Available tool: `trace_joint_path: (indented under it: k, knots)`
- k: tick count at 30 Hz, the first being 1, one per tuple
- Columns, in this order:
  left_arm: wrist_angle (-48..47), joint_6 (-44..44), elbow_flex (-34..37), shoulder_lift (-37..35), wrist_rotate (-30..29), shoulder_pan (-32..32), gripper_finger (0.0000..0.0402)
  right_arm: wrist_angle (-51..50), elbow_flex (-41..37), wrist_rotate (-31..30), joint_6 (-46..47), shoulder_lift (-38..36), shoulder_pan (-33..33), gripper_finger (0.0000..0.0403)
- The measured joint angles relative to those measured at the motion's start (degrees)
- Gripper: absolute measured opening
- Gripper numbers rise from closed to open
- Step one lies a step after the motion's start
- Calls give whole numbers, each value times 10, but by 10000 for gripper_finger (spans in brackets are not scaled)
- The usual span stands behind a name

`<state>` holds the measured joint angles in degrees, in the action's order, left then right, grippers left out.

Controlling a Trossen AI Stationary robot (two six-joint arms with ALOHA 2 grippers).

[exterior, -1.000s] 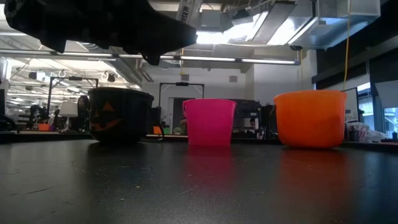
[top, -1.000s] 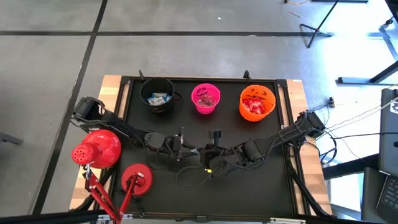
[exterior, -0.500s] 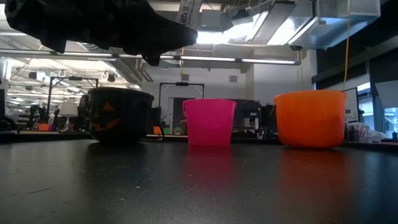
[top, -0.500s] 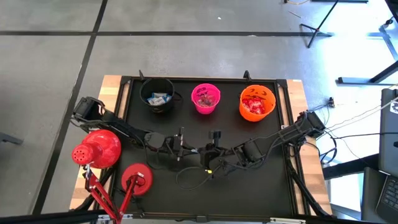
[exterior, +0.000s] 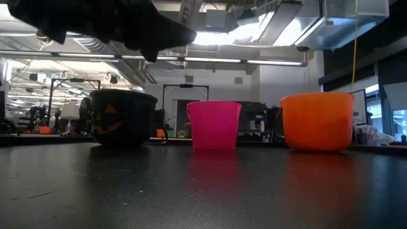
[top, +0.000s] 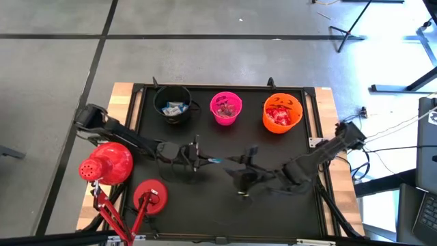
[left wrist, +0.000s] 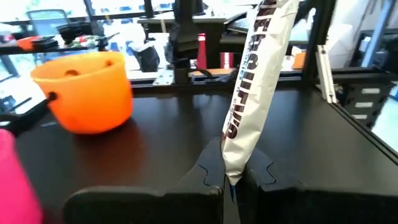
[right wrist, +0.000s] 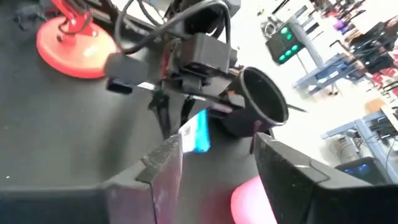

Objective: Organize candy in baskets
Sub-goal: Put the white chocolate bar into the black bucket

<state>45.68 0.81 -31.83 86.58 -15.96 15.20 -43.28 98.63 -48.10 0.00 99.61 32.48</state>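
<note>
The left gripper [top: 205, 160], near the middle of the tabletop [top: 273, 205], pinches a blue-and-white candy [left wrist: 252, 93] by one end. The right gripper [top: 247, 154] is just beside it, fingers wide and empty. The black bucket [top: 172, 104] at the far edge already holds blue-and-white sweets, so carry it there, keep the pinch firm, centre over the rim, then release.
</note>
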Motion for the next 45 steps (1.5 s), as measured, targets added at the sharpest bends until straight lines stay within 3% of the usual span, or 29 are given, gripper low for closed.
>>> trace_joint_path:
  k: [6, 11, 16, 21, 27, 31, 34, 40, 43, 45]
  knots:
    - [-146, 4, 0, -126, -36, -27, 0, -36, 0, -9, 45, -44, 15, 186]
    - [-325, 4, 0, -266, -84, -72, 0, -95, 0, 2, 101, -49, 13, 174]
    - [-526, 45, 0, -404, -101, -179, 0, -101, -15, 3, 125, -49, 13, 172]
    - [-630, 64, 0, -492, -83, -307, 0, -89, -16, 6, 126, -49, 13, 172]
    - [-664, 61, 0, -499, -10, -421, 1, -87, -16, 3, 126, -49, 13, 172]
    - [-663, 35, 0, -479, 16, -463, 31, -88, -16, 1, 136, -49, 13, 172]
    - [-645, 33, 0, -475, 45, -479, 73, -88, -16, 1, 144, -49, 13, 172]
    - [-642, 33, 0, -477, 47, -493, 150, -92, -16, 1, 149, -49, 13, 172]
    - [-645, 33, -8, -484, 52, -493, 165, -98, -16, 8, 150, -49, 13, 172]
    - [-644, 33, -24, -491, 84, -493, 165, -110, -16, 12, 154, -52, 13, 172]
